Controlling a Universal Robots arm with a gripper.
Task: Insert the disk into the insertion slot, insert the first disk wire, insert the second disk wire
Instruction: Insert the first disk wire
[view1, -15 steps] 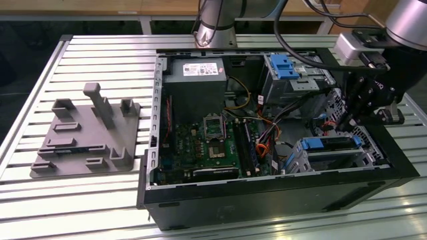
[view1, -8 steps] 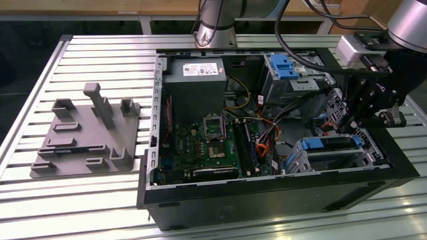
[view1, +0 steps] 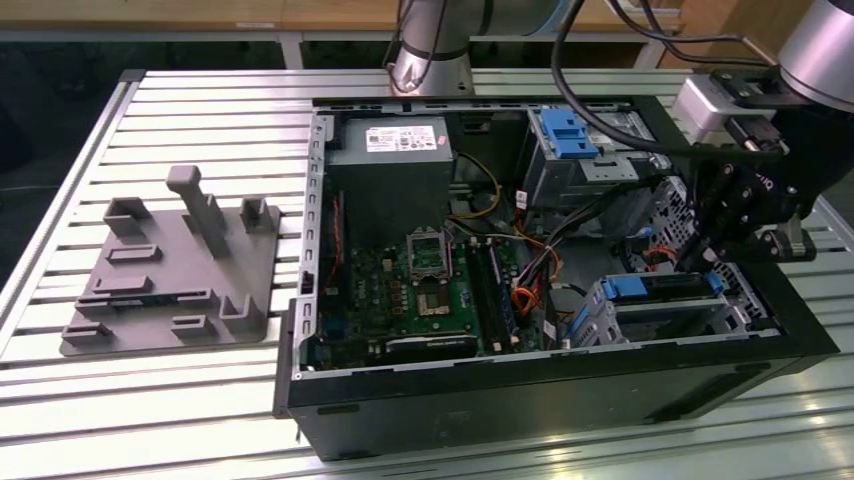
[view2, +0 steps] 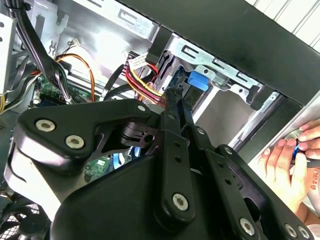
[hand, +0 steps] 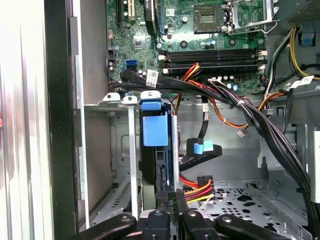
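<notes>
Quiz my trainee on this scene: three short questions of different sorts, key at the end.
1. True or false: the disk already sits in the slot.
2. Pick one: what stands on the table at the exterior view's left of the case? A) a grey fixture B) a keyboard C) a second disk
3. Short answer: which is the gripper nearer, the slot or the fixture?

Key: 1 true; 2 A; 3 the slot.
</notes>
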